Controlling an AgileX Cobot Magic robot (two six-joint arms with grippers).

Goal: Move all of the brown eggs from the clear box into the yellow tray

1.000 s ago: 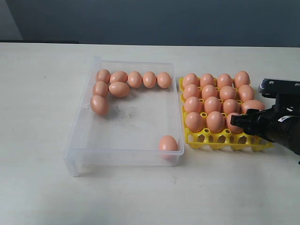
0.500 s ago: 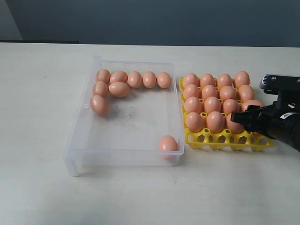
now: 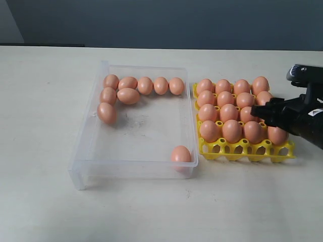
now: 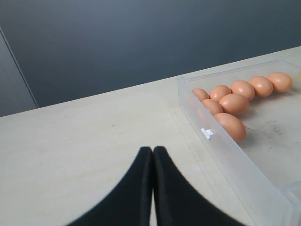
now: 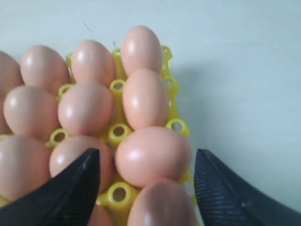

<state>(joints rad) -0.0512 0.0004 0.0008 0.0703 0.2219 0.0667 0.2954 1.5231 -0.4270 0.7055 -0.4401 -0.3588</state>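
Several brown eggs point(image 3: 128, 95) lie along the far and left sides of the clear box point(image 3: 136, 169), and one more egg point(image 3: 180, 154) rests in its near right corner. The yellow tray point(image 3: 237, 150) to the right of the box holds several eggs point(image 3: 231, 130). My right gripper point(image 3: 262, 113) hovers open above the tray's right side. In the right wrist view its gripper point(image 5: 146, 160) straddles a seated egg point(image 5: 153, 162) without touching it. My left gripper point(image 4: 153, 149) is shut and empty over bare table beside the box point(image 4: 235, 155); the exterior view does not show it.
The white table point(image 3: 45, 151) spreads out left of the box and in front of it. A dark wall point(image 3: 161, 22) runs behind the table's far edge. The middle of the box floor point(image 3: 146, 131) is bare.
My right gripper has lifted from the tray's front row. The egg in the front right cup now shows uncovered. The left gripper has not visibly changed.
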